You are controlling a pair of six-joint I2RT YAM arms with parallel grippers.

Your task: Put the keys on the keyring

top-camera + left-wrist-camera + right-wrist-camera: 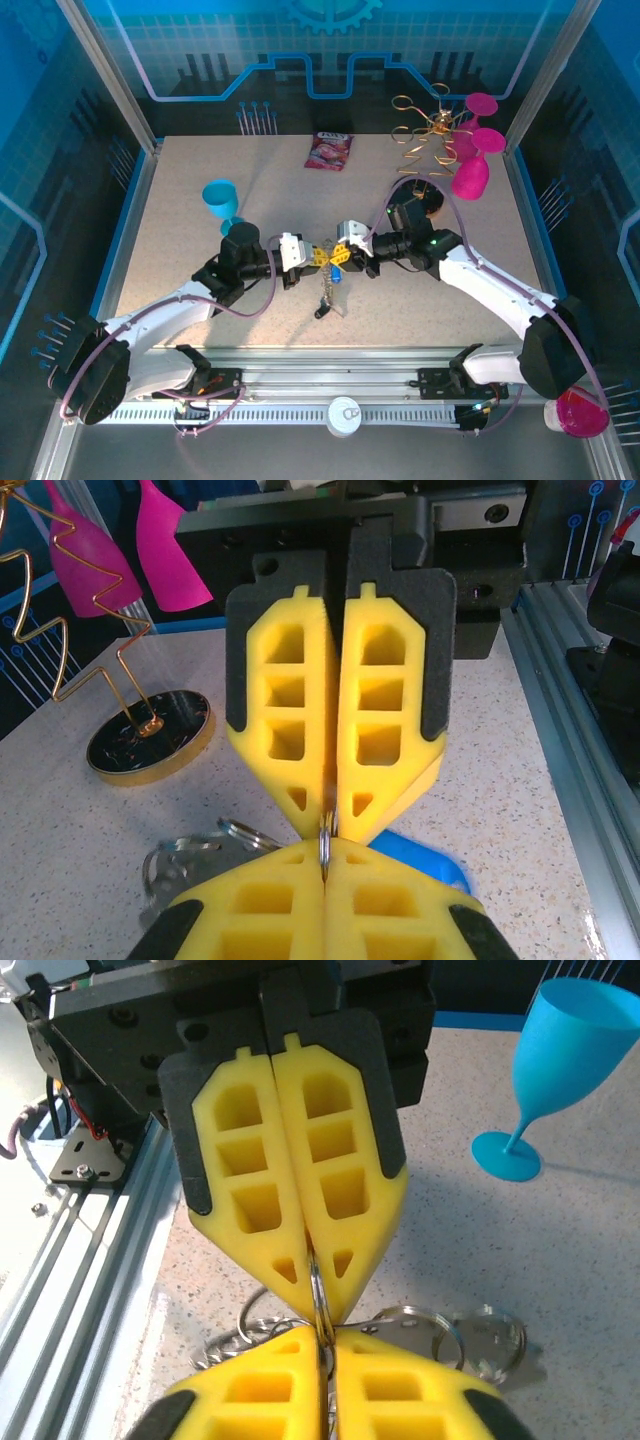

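Observation:
My left gripper (317, 256) and right gripper (337, 256) meet tip to tip over the middle of the table. Both are shut on one small silver metal ring (325, 842), seen edge-on, with each one's yellow pads closed tight around it. In the right wrist view the same ring (318, 1305) runs between my right gripper (327, 1338) below and the left one's fingers (300, 1200) above. The keyring's silvery chain (326, 290) trails from the ring down to the table. A blue key head (339, 275) and a black one (320, 312) hang along it. More split rings (430, 1332) lie under the grippers.
A blue goblet (220, 200) stands left of centre. At the back right are a gold wire rack (425, 135) on a dark round base (150, 735) and pink goblets (470, 175). A red packet (330, 150) lies at the back. An aluminium rail (330, 385) runs along the near edge.

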